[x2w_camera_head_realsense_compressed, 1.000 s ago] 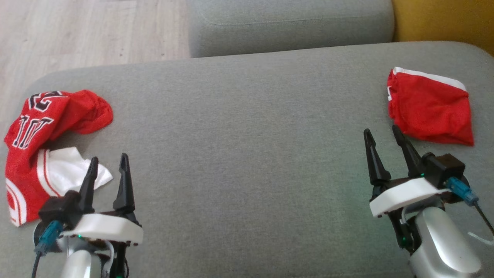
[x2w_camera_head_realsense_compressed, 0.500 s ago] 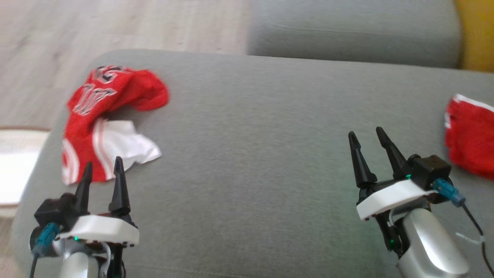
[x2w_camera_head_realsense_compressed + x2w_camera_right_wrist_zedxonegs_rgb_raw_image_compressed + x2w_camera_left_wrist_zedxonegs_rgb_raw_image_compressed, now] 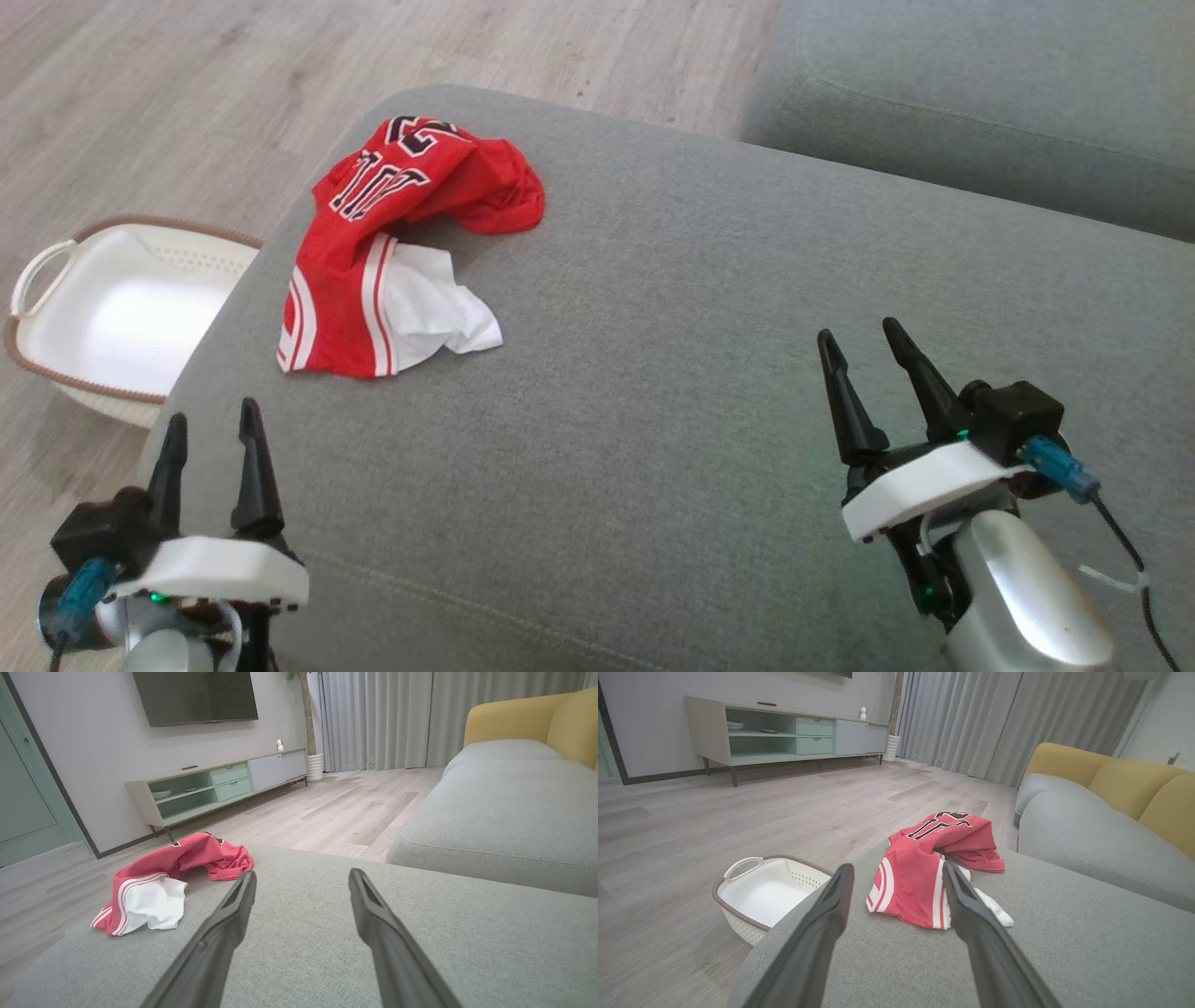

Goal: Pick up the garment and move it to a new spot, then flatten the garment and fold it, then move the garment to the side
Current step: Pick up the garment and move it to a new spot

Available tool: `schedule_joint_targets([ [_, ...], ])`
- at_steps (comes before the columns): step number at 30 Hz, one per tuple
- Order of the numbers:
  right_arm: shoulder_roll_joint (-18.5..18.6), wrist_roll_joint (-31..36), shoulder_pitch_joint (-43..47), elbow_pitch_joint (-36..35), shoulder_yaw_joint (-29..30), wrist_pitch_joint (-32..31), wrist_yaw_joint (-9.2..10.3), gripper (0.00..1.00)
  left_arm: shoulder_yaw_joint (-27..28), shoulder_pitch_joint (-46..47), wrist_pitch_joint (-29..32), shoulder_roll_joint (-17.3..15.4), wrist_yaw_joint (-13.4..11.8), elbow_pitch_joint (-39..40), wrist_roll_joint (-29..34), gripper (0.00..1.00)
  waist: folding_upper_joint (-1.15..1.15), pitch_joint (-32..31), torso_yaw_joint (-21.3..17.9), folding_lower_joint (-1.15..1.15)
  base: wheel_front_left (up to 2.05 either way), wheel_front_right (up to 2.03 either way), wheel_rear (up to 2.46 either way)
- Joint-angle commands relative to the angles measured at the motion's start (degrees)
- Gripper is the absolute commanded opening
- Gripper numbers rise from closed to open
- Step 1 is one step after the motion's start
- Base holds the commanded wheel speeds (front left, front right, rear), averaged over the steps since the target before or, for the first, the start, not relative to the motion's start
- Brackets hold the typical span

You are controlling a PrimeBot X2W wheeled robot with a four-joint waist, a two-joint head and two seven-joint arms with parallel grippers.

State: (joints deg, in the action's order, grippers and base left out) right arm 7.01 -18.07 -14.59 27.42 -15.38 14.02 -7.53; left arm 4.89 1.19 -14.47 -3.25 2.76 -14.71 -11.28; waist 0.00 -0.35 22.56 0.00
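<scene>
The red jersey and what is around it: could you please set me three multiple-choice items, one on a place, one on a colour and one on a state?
1. Where does the red jersey lie?
A. on the floor
B. on the TV cabinet
C. on the grey sofa seat

2. What colour is the inside of the basket?
A. white
B. blue
C. black

3. How do the left gripper and the right gripper stand?
A. both shut
B. both open and empty
C. left shut on the jersey

Answers:
1 C, it lies crumpled near the seat's left end.
2 A, it is white with a brown rim.
3 B, both pairs of jaws stand spread with nothing between them.
</scene>
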Motion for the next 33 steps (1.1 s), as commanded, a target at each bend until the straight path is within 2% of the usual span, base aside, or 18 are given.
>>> schedule_joint_targets([
  [1, -0.50, 0.23, -2.02, -1.35, -0.65, 0.17, 0.04, 1.00, 2.31, 1.92, -0.52, -1.13, -0.07, 2.17, -0.39, 1.00, 0.00, 0.19, 0.60, 0.00, 0.00, 0.00, 0.00],
  [5, -0.73, 0.48, -2.20, -1.18, -0.70, 0.23, 0.04, 1.00, 2.65, 2.15, 0.21, -2.03, 0.08, 2.59, -0.90, 1.00, 0.00, 0.59, 0.87, 0.00, 0.00, 0.00, 0.00],
  [10, -0.70, 0.44, -3.02, -1.14, -0.84, 0.16, 0.04, 1.00, 3.29, 4.25, 4.11, -2.81, 0.97, 4.85, -3.74, 1.00, 0.00, 1.62, 0.11, 0.00, 0.00, 0.00, 0.00],
  [15, 0.10, 1.28, -4.99, -2.70, -0.94, -0.62, 0.04, 1.00, 3.78, 12.50, 13.97, -8.52, 1.99, 8.33, -5.46, 1.00, 0.00, 4.80, -1.69, 0.00, 0.00, 0.00, 0.00],
  [18, 0.02, 1.58, -6.02, -3.96, -0.74, -1.13, 0.04, 1.00, 4.59, 17.99, 19.69, -11.49, 2.24, 6.33, -7.03, 1.00, 0.00, 7.50, -3.54, 0.00, 0.00, 0.00, 0.00],
  [19, 0.02, 1.58, -6.02, -3.96, -0.74, -1.13, 0.04, 1.00, 4.59, 17.99, 19.69, -11.49, 2.24, 6.33, -7.03, 1.00, 0.00, 7.50, -3.54, 0.00, 0.00, 0.00, 0.00],
  [23, 0.02, 2.40, -7.19, -5.56, -0.13, -1.97, 0.04, 1.00, 5.84, 26.04, 25.96, -15.14, 2.91, -1.58, -10.37, 1.00, 0.00, 11.63, -6.57, 0.00, 0.00, 0.00, 0.00],
  [27, 0.24, 3.17, -8.15, -6.68, 0.48, -2.48, 0.04, 1.00, 5.96, 32.62, 31.98, -17.16, 4.09, -12.08, -16.22, 1.00, 0.00, 14.67, -10.05, 0.00, 0.00, 0.00, 0.00],
  [29, 0.21, 3.44, -8.55, -7.01, 0.79, -2.60, 0.04, 1.00, 4.76, 34.56, 34.90, -19.24, 4.41, -16.76, -17.33, 1.00, 0.00, 15.70, -11.80, 0.00, 0.00, 0.00, 0.00],
  [33, -0.04, 3.74, -9.06, -7.60, 1.07, -2.89, 0.04, 1.00, 3.79, 37.24, 40.51, -21.25, 4.62, -26.67, -20.47, 1.00, 0.00, 17.38, -14.98, 0.00, 0.00, 0.00, 0.00],
])
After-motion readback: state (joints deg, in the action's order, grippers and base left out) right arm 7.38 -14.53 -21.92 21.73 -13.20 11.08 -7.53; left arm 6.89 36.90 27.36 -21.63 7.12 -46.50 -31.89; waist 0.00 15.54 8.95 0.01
